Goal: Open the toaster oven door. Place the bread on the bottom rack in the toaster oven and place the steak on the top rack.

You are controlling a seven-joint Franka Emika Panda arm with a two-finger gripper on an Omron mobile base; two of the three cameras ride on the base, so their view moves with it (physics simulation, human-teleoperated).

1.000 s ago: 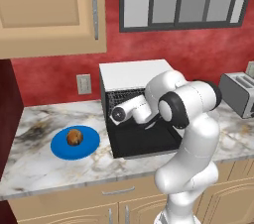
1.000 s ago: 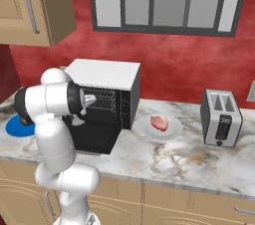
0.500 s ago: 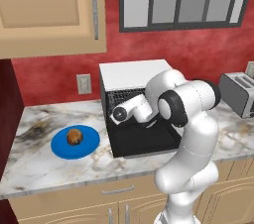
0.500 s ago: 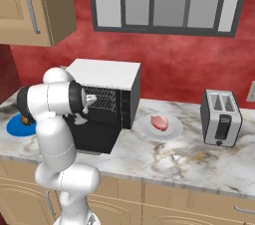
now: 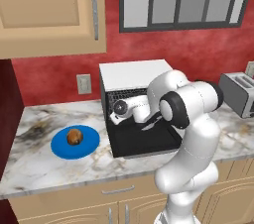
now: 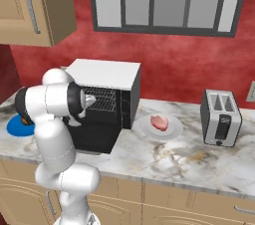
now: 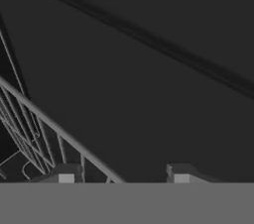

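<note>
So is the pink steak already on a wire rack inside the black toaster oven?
No, the pink steak lies on a white round plate on the marble counter, right of the black toaster oven.

- The marbled white-and-grey stone counter (image 5: pixel 39 166) runs across the lower middle of both base views, above tan cabinet fronts.
- Toward the left of the left base view, a flat round blue plate (image 5: pixel 62 147) carries a small brown bread roll (image 5: pixel 74 136).
- At centre stands the boxy black toaster oven (image 5: pixel 131 75) with a white top; its black door (image 5: pixel 144 140) lies folded down flat.
- In the right base view, right of centre, a round white plate (image 6: pixel 175 129) holds a pink steak (image 6: pixel 160 121).
- Further right stands a small silver slot toaster (image 6: pixel 221 117).
</note>
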